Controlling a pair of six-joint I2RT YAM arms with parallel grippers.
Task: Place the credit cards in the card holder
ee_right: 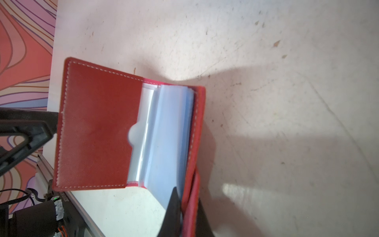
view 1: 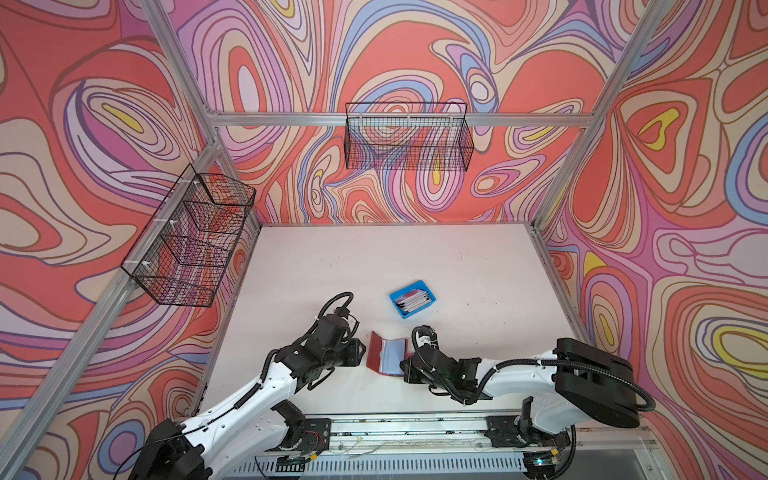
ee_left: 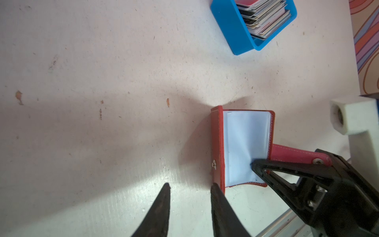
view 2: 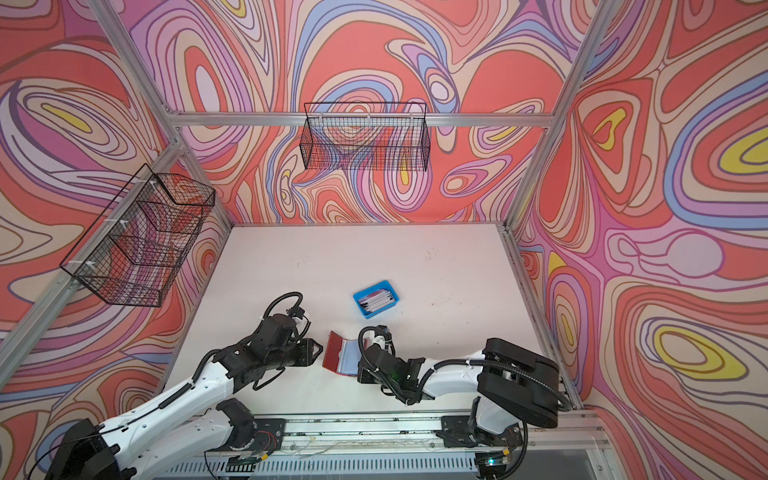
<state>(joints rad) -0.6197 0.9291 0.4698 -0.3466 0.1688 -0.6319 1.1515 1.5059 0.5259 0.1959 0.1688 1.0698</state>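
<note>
Red card holder [view 1: 388, 353] open; right tool [ee_right: 185, 203] clamped on its edge, apparently; left tool [ee_left: 190, 186] apart alongside.

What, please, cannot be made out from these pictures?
The credit cards: the left wrist view's edge cuts the stack in the blue tray; top views show them too small to count.
The card holder sleeves: blurred in the right wrist view, so any card inside is unclear.
The right hand: its own wrist hides the fingertips in both top views.
</note>
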